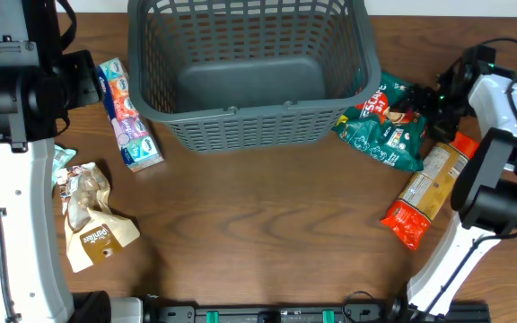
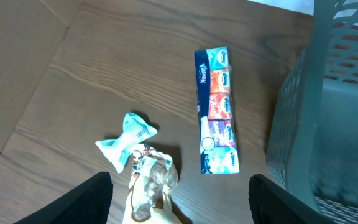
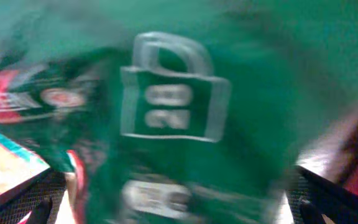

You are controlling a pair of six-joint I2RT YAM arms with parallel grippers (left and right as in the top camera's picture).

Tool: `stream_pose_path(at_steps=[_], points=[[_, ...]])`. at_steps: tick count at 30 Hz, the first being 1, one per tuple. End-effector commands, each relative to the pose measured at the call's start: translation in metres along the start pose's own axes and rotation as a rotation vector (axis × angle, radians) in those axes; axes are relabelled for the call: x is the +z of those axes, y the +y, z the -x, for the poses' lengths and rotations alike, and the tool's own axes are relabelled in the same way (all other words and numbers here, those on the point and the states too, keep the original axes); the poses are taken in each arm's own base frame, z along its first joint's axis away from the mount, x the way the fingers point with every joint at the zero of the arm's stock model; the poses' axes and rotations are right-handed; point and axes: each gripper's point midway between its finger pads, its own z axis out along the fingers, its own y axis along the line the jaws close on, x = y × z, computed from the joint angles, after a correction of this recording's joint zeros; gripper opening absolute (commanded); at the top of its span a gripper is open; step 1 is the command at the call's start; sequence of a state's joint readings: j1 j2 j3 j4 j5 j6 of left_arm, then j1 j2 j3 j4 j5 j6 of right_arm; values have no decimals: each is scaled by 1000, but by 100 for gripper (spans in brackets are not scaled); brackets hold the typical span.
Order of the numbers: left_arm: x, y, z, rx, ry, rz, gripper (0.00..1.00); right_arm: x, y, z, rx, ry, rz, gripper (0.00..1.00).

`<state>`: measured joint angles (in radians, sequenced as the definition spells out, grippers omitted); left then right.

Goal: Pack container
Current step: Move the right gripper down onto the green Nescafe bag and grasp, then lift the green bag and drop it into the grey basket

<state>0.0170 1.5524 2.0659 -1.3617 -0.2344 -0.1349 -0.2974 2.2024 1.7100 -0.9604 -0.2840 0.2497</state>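
Note:
The container (image 1: 245, 67) is a large dark grey slotted basket at the table's back middle, with nothing in it. Its wall also shows at the right of the left wrist view (image 2: 328, 112). My left gripper (image 2: 179, 205) hangs open high over a cream bag with a clear window (image 2: 151, 186); in the overhead view the left gripper (image 1: 86, 79) is at the far left. My right gripper (image 3: 176, 205) stands wide open, low over a green snack bag (image 3: 185, 112) that fills its blurred view. From overhead the right gripper (image 1: 427, 106) is at that green bag's (image 1: 384, 121) right edge.
A long tissue pack (image 1: 131, 117) lies left of the basket, with a small teal packet (image 1: 64, 161) and the cream bag (image 1: 92, 220) nearer the front. An orange and yellow bag (image 1: 429, 193) lies beside the right arm's base.

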Motion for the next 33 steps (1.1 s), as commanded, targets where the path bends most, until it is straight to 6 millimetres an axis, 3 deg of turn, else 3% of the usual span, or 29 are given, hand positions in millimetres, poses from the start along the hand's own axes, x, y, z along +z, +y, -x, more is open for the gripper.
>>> stream_pose_path(at_steps=[1, 5, 12, 13, 21, 25, 29, 33], points=[[2, -1, 0, -11, 9, -6, 71, 17, 20, -10, -82, 35, 2, 91], [2, -1, 0, -11, 9, -6, 71, 22, 36, -16, -136, 42, 6, 57], [2, -1, 0, -11, 9, -6, 72, 24, 45, -19, -158, 42, 9, 14], [2, -1, 0, -11, 9, -6, 71, 24, 44, -19, -157, 42, 9, 2], [2, -1, 0, -10, 9, -6, 71, 21, 40, -12, -148, 20, 12, 1], [2, -1, 0, -10, 9, -6, 71, 5, 35, 2, -138, -31, 4, 1], [2, -1, 0, -10, 9, -6, 71, -40, 28, 30, -135, -166, -53, 1], [2, -1, 0, -10, 9, -6, 71, -109, 27, 56, -136, -353, -108, 1]])
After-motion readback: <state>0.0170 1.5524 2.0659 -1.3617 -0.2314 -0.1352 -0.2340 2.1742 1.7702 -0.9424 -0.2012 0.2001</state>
